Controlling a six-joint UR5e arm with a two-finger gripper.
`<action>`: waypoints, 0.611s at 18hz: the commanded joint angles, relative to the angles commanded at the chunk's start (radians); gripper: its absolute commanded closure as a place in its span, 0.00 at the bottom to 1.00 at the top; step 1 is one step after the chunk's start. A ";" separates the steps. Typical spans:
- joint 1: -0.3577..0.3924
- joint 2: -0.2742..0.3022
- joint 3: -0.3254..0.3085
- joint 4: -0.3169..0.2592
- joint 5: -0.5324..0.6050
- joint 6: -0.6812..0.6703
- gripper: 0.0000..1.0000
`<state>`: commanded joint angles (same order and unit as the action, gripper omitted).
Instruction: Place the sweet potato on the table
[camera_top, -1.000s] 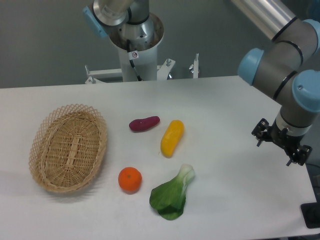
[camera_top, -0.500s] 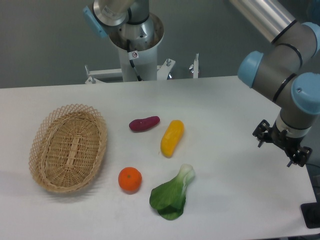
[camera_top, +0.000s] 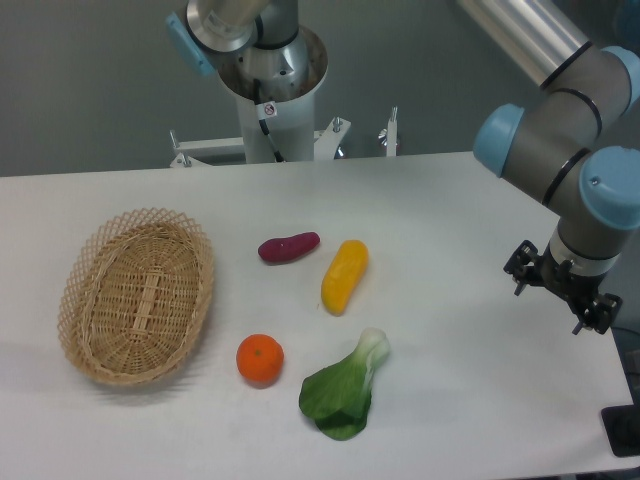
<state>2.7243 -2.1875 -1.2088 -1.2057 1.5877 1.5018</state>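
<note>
From my seat, the small dark reddish-purple sweet potato (camera_top: 289, 247) lies on the large white table (camera_top: 450, 210), well apart from my black two-finger gripper (camera_top: 561, 294), which hangs far to the right of it above the table's right edge, holding nothing. The gripper's fingers are small and dark against the arm, but they stand wide apart. The sweet potato's long axis runs left to right, its right end tipped slightly away from the camera. Just beside it, to the right, lies the yellow-orange oblong vegetable (camera_top: 344, 276); the oval wicker basket (camera_top: 137, 295) sits off to its left.
</note>
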 joint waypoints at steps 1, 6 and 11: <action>0.000 0.000 -0.002 0.000 0.000 0.000 0.00; 0.000 0.002 -0.008 0.011 0.002 0.000 0.00; 0.000 0.005 -0.014 0.012 0.000 0.000 0.00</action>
<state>2.7243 -2.1829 -1.2226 -1.1934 1.5877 1.5018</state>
